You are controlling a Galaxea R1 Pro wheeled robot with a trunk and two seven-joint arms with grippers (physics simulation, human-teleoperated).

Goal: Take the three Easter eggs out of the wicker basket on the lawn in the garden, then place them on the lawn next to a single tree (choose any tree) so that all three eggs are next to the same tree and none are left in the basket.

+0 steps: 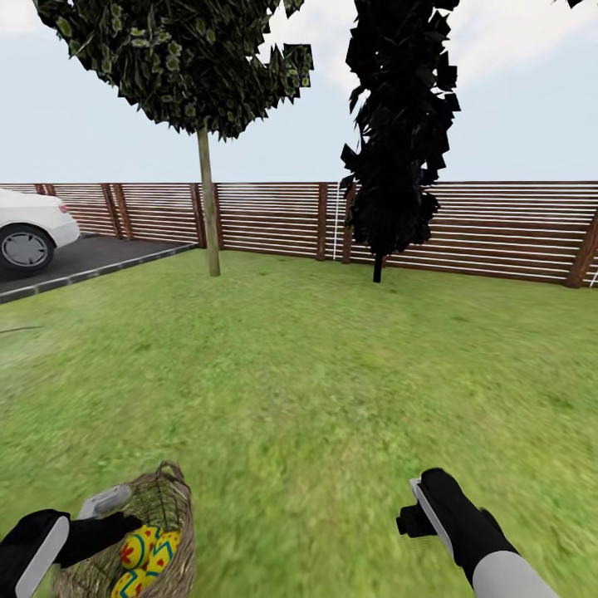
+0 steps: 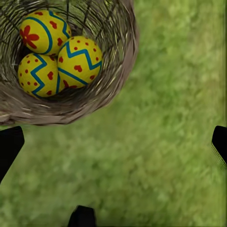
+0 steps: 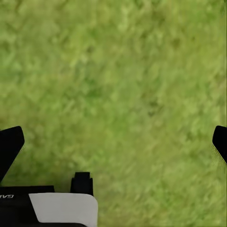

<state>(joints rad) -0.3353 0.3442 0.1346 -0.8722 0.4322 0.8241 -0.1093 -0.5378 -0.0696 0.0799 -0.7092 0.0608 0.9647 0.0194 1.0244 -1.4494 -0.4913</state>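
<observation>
The wicker basket (image 1: 170, 519) stands on the lawn (image 1: 316, 390) at the lower left of the head view. Three yellow Easter eggs with blue zigzags and red marks lie inside it (image 1: 143, 550). In the left wrist view the eggs (image 2: 78, 61) are packed together in the basket (image 2: 113, 90). My left gripper (image 1: 116, 515) (image 2: 113, 146) hangs open right beside the basket's rim, above the grass, holding nothing. My right gripper (image 1: 419, 507) (image 3: 113, 142) is open over bare grass to the right. A tree (image 1: 208, 208) with a bare grey-brown trunk and green crown stands far ahead on the left.
A black-leaved tree (image 1: 399, 141) stands ahead near a wooden slat fence (image 1: 498, 224) that closes the far side. A white car (image 1: 29, 232) sits on the dark driveway (image 1: 91, 257) at the far left. Wide grass lies between me and both trees.
</observation>
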